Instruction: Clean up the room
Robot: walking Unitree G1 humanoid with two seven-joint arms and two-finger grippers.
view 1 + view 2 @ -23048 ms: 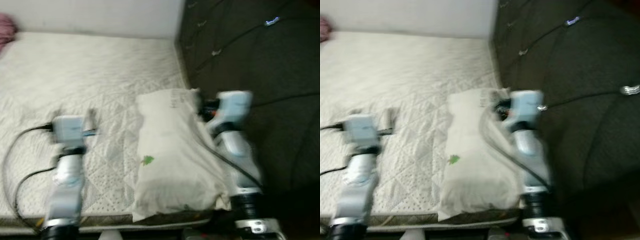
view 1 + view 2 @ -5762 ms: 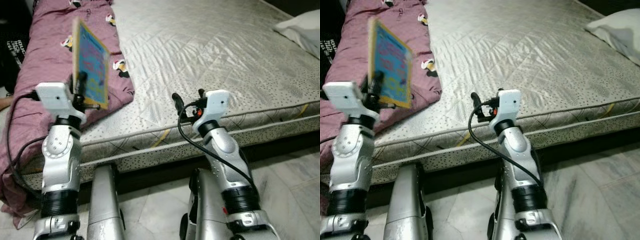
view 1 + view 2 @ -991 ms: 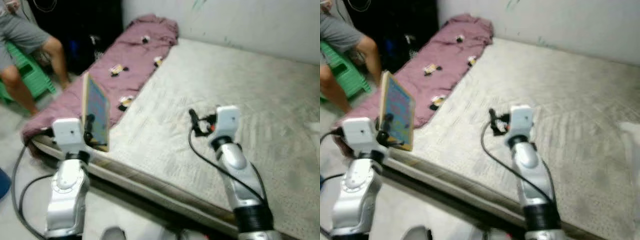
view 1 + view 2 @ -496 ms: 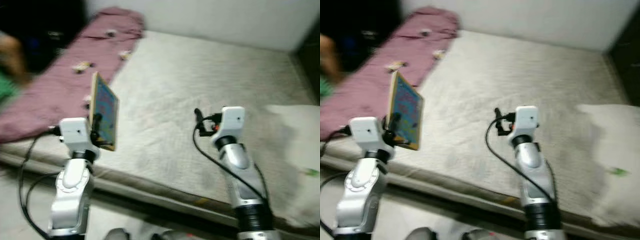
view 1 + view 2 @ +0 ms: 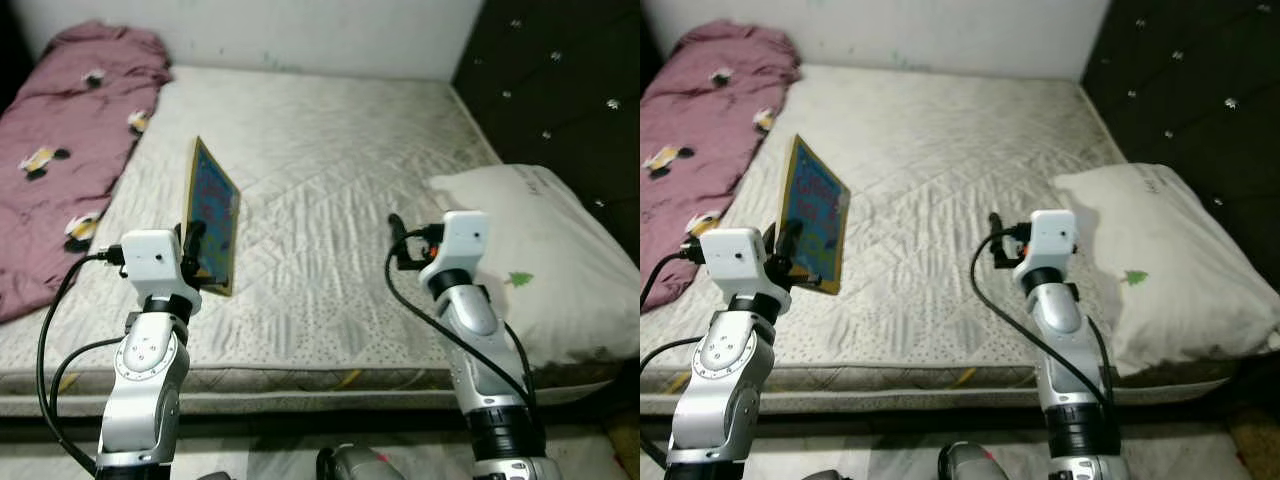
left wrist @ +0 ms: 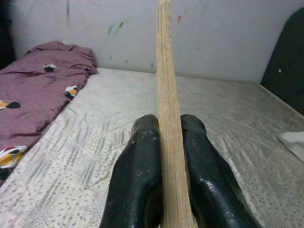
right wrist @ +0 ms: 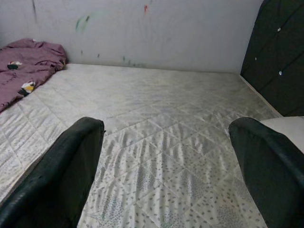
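Observation:
A thin book with a colourful blue and yellow cover (image 5: 211,215) stands upright above the near left part of the mattress (image 5: 330,180), my left gripper (image 5: 192,243) shut on its lower edge. In the left wrist view the book's page edge (image 6: 167,95) runs between my two black fingers (image 6: 137,180). My right gripper (image 5: 394,228) is open over the mattress near the white pillow (image 5: 540,265), nothing between its fingers (image 7: 61,175).
A crumpled maroon blanket (image 5: 60,140) with cartoon prints lies along the mattress's left side. A dark tufted headboard (image 5: 560,90) rises at the right, and a pale wall (image 5: 280,30) runs behind the bed. The mattress's near edge (image 5: 300,380) is just below my arms.
The camera has swung right and steadied: the seated person and dark corner have left the view, and the pillow and headboard have come in. The book stays held in my left gripper.

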